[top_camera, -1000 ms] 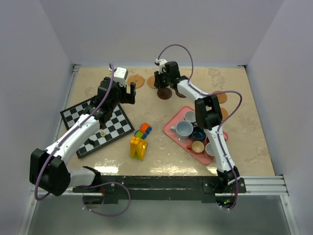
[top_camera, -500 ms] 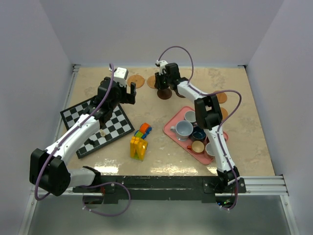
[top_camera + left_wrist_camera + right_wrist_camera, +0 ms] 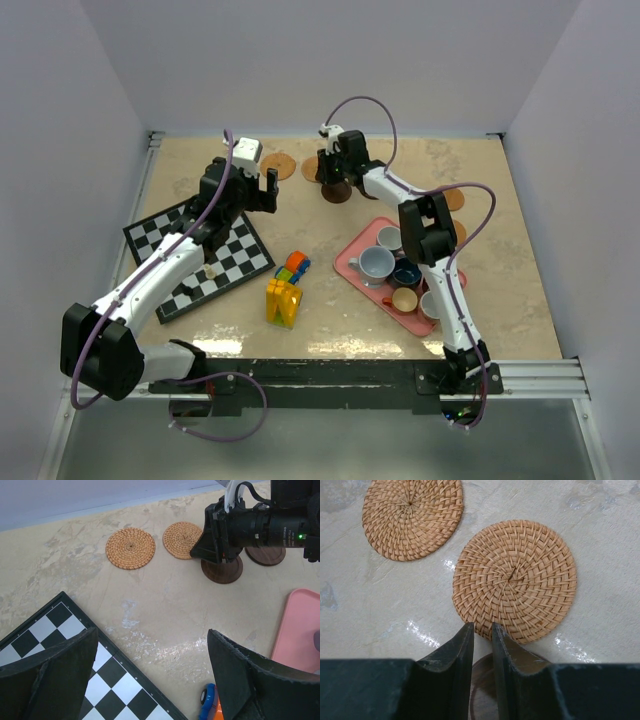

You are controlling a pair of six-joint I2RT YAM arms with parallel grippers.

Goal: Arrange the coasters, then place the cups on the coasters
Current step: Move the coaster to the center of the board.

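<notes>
Two orange-tan woven coasters (image 3: 412, 517) (image 3: 515, 580) lie side by side at the far edge of the table. A dark brown coaster (image 3: 482, 690) lies just in front of them, seen in the top view as the dark brown coaster (image 3: 337, 191). My right gripper (image 3: 482, 626) hangs over its far rim. Its jaws stand a narrow slit apart with nothing between them. A second dark coaster (image 3: 266, 556) lies to the right. Several cups (image 3: 374, 263) stand in the pink tray (image 3: 345, 262). My left gripper (image 3: 151, 632) is wide open and empty, over the chessboard's corner.
A chessboard (image 3: 200, 255) lies on the left under my left arm. Colourful toy blocks (image 3: 285, 290) sit in the middle near the front. Two more coasters (image 3: 452, 198) lie behind the tray, partly hidden by my right arm.
My right wrist has shifted slightly over the dark brown coaster. The left arm has not moved.
</notes>
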